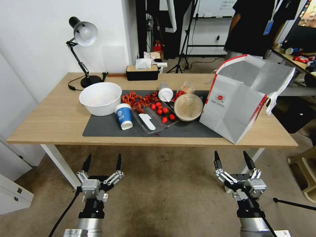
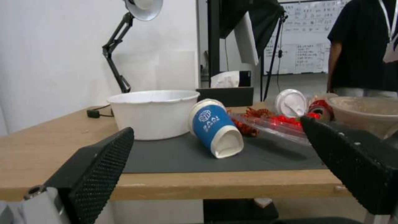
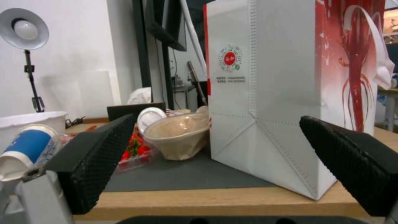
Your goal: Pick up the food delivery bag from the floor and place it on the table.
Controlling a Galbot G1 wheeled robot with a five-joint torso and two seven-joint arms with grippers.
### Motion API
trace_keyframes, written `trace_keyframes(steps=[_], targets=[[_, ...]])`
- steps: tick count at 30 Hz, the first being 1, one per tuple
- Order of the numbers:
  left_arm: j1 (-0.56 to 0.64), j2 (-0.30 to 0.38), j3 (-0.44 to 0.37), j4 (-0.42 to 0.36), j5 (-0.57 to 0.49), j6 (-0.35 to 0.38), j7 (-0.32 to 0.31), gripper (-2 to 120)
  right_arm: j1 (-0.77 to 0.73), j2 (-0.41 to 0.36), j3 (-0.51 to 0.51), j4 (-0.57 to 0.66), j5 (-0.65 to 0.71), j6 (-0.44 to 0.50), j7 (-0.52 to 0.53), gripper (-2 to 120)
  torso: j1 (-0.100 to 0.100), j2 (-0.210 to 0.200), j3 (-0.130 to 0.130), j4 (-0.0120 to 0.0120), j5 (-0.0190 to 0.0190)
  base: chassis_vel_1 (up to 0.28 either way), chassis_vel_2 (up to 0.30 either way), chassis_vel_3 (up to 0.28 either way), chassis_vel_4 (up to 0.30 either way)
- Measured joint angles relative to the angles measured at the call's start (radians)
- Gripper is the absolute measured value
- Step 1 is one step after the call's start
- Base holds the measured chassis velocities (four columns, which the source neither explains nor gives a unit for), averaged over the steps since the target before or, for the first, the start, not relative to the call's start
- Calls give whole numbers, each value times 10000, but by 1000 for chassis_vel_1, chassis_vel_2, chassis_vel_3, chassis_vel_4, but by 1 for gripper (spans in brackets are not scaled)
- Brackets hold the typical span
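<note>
The food delivery bag (image 1: pixel 242 95) stands upright on the right end of the table (image 1: pixel 46 121), its mouth open and foil lining showing; up close its white side with the round red logo (image 3: pixel 265 93) rises just past the table edge. Part of it rests on the dark grey mat (image 1: pixel 108 126). My right gripper (image 1: pixel 234 161) hangs open over the floor (image 1: pixel 164 191), short of the table's front edge and below the bag, holding nothing. My left gripper (image 1: pixel 102 164) is open too, level with it on the left, in front of the table edge (image 2: pixel 215 183).
On the mat lie a white bowl (image 1: pixel 100 98), a tipped blue paper cup (image 1: pixel 124 116), a clear tray of cherry tomatoes (image 1: pixel 163 113), red crayfish shells (image 1: pixel 138 98) and a tan bowl (image 1: pixel 188 107). A desk lamp (image 1: pixel 84 36) and a tissue box (image 1: pixel 142 71) stand at the back.
</note>
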Motion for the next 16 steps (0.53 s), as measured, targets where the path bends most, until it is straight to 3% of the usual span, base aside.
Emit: trace_keyframes(steps=[16], targets=[[37,-9,-6,-24,48,2,11,100,5,-2,-5,21,-2,3,-2,100,-1,0,0,0,0,0,0,0,0]])
